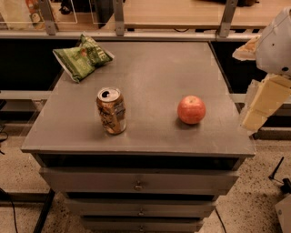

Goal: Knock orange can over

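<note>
The orange can (pixel 111 110) stands upright on the grey cabinet top (pixel 150 73), left of centre and near the front edge. It has an orange-brown label and a silver top with an open tab hole. My gripper (pixel 263 103) hangs at the far right of the view, off the cabinet's right edge and level with its front half. It is pale yellow under a white arm (pixel 276 43). It is well apart from the can, with the apple between them.
A round red apple (pixel 191 109) sits right of the can. A green snack bag (pixel 82 57) lies at the back left corner. The cabinet has drawers (pixel 138 184) in front. A railing and a wooden counter (pixel 182 13) run behind.
</note>
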`<state>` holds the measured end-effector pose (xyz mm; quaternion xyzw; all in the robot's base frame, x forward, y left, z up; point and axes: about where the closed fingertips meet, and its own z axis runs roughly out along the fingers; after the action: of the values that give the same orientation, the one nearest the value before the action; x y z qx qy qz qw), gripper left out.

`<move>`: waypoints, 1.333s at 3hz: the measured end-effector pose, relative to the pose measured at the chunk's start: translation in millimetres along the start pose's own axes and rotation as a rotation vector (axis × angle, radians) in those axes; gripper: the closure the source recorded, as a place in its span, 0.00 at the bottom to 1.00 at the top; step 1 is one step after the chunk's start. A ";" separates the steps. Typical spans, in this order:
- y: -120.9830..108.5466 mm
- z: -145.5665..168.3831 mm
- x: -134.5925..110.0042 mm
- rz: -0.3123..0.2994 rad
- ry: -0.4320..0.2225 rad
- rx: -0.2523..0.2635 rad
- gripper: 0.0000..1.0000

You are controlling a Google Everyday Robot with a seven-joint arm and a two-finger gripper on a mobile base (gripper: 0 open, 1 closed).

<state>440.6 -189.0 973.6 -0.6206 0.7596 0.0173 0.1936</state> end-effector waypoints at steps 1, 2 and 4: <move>3.7 14.7 -37.0 -0.058 -0.155 -0.066 0.00; 16.5 32.9 -92.6 -0.132 -0.324 -0.123 0.00; 45.2 70.8 -182.3 -0.252 -0.426 -0.172 0.00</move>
<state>445.2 10.9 956.0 -0.7067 0.6143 0.1879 0.2965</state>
